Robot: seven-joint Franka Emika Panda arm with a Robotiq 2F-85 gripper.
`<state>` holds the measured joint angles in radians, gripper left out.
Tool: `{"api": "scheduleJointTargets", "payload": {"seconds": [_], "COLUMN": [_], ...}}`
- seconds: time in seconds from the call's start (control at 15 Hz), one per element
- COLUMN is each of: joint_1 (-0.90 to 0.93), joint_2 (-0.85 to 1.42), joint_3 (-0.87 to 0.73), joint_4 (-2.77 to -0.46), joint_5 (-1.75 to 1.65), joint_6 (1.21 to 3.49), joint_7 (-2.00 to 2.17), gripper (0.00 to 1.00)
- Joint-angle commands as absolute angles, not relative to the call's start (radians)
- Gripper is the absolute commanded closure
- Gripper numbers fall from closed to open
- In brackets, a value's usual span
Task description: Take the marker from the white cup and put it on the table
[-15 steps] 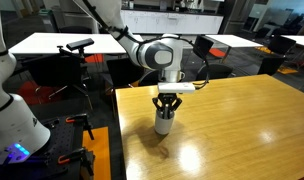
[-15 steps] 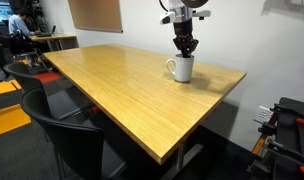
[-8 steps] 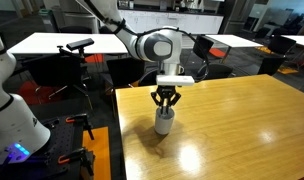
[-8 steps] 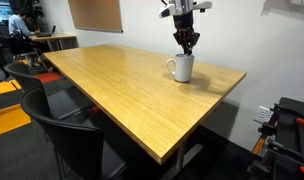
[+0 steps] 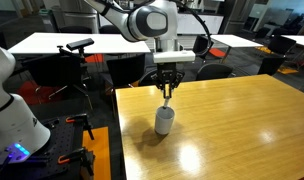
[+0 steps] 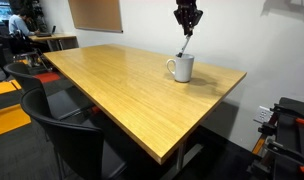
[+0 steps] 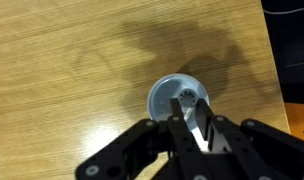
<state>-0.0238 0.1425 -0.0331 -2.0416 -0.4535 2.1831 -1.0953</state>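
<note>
Glossy yellow-brown tabletop point(image 6: 112, 90) carries the white cup point(image 6: 183, 68) near one edge. My tool point(image 6: 188, 27) hangs above it, clenched on the marker point(image 6: 183, 47), a thin whitish stick slanting down. Its lower tip is at the cup's dark mouth; I can't tell whether it clears the rim.

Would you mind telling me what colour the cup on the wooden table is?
The cup is plain white, which shows best in an exterior view.
</note>
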Motion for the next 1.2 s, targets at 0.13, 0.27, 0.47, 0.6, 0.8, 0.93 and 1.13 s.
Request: {"api": "scheduleJointTargets", "payload": {"seconds": [0.13, 0.27, 0.47, 0.6, 0.8, 0.93, 1.13], "joint_1": [-0.019, -0.015, -0.011, -0.008, -0.003, -0.006, -0.013], "joint_2": [0.044, 0.046, 0.062, 0.078, 0.113, 0.139, 0.182], "joint_3": [-0.012, -0.003, 0.012, 0.023, 0.039, 0.051, 0.065], "joint_4": [-2.092, -2.092, -2.091, -2.093, -2.084, -2.071, -2.046], "joint_5": [-0.416, -0.401, -0.347, -0.302, -0.235, -0.184, -0.107], "joint_6": [2.214, 2.231, 2.271, 2.292, 2.289, 2.268, 2.23], "joint_7": [-1.107, -1.115, -1.156, -1.2, -1.28, -1.35, -1.478], "gripper": [0.95, 0.95, 0.95, 0.95, 0.95, 0.95, 0.95]}}
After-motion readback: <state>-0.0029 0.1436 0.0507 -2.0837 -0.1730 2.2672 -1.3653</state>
